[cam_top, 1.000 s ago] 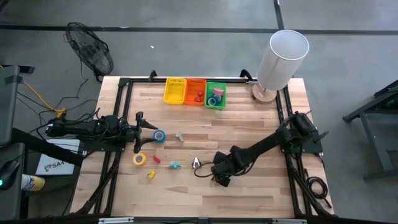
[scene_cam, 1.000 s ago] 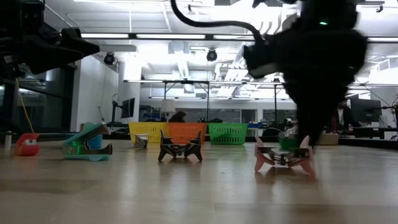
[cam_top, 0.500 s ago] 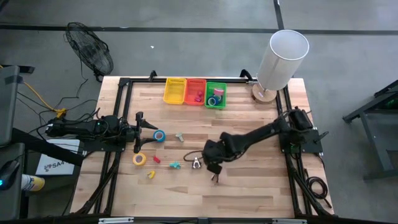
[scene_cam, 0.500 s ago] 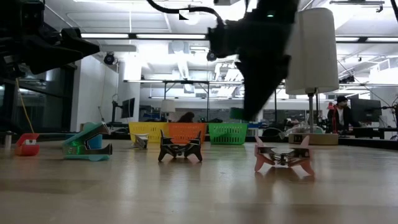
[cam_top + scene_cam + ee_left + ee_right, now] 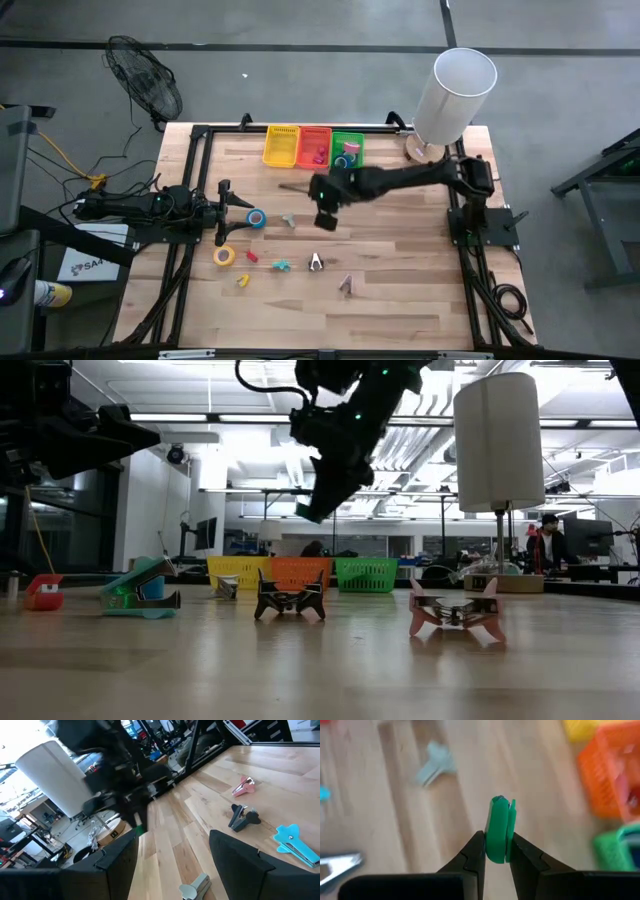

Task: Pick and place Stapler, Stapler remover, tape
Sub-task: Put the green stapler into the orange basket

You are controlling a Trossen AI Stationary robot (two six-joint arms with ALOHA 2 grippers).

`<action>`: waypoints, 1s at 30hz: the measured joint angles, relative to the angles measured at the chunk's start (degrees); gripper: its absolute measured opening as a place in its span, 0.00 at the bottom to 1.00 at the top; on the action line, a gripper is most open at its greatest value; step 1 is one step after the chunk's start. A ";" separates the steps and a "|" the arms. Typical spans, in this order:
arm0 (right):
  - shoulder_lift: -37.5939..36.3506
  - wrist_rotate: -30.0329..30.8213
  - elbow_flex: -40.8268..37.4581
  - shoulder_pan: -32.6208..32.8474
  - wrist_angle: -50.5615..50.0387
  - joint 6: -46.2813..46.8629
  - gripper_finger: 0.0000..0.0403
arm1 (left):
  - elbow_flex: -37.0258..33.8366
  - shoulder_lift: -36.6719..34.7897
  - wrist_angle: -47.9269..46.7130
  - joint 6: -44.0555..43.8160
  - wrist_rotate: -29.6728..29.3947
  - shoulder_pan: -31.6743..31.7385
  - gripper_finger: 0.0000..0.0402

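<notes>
The wooden table [image 5: 400,300] stands on a grey floor, with a white cylinder [image 5: 455,90] at its far right corner and three baskets along the far edge: yellow [image 5: 281,146], orange [image 5: 314,146] and green [image 5: 347,152].

High view: the right gripper [image 5: 325,215] has left the near-centre of the table, where it worked a second ago, and now hangs just short of the baskets. This indicates the pick is done and the carry is under way. A blue tape roll [image 5: 257,218] and a yellow tape roll [image 5: 224,256] lie near the left gripper [image 5: 240,203], which waits at the left edge. A black staple remover [image 5: 315,262] and a pink staple remover [image 5: 346,285] lie where they were.

Low view: the right arm [image 5: 345,430] is raised well clear of the table (a small green item shows at its tip).

Left wrist view: the left gripper's fingers [image 5: 240,862] stand apart, holding nothing.

Right wrist view: the right gripper's fingers [image 5: 470,855] are clamped on a flat green piece [image 5: 498,829], its kind not discernible. The orange and green baskets lie ahead, not yet beneath it.
</notes>
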 joint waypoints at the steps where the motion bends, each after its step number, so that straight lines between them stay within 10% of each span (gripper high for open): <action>1: 0.00 -0.65 0.11 -1.08 1.13 -1.72 0.14 | 0.00 -0.01 0.00 0.00 -0.01 0.00 0.59; 14: 0.00 -2.86 -0.06 -13.24 9.35 -18.56 0.14 | 0.00 -0.01 0.00 0.00 0.01 0.00 0.59; 30: 3.56 -18.91 -0.06 -24.84 19.19 -0.01 0.14 | 0.00 0.01 0.00 0.00 -0.01 -0.02 0.59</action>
